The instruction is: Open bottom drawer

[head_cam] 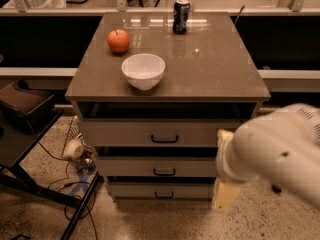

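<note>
Because the bottom drawer point(135, 190) sat lowest, the gripper point(223, 196) hung low beside its right end, off the handle point(164, 195). It was spread wide open.

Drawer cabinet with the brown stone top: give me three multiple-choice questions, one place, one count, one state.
1. Where is the robot's pale gripper?
A) over the top
B) low, by the pale grey drawer cabinet's right front corner
C) left of the cabinet
2. How many drawers with black bar handles?
A) two
B) three
C) four
3. The narrow bottom drawer is
A) pushed in
B) pulled far out
C) removed
Answers: B, it hangs low at the right; B, three handled fronts are stacked; A, its front sits closed under the others.
</note>
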Controlling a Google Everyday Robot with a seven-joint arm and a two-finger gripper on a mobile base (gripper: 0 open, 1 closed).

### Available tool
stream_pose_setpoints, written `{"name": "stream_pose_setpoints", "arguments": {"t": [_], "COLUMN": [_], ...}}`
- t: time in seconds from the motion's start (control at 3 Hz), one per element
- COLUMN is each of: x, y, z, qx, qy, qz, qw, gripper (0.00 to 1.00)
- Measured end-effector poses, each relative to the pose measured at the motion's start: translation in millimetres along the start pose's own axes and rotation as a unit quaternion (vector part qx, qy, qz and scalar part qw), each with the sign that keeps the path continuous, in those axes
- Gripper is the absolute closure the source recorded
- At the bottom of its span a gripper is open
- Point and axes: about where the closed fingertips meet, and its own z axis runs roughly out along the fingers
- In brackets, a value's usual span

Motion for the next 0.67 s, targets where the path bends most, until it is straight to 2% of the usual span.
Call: {"name": "stream_pose_setpoints", "arguments": {"t": [0.33, 0.67], "x": [-0.5, -4.3], "y": [39.7, 67.2], "z": [87.1, 167.6], "qx": [-0.027, -0.043], "qy": [0.01, 0.012], "qz": [-0.017, -0.02], "qw": [0.9994, 0.9988], "gripper": [0.0, 0.0]}}
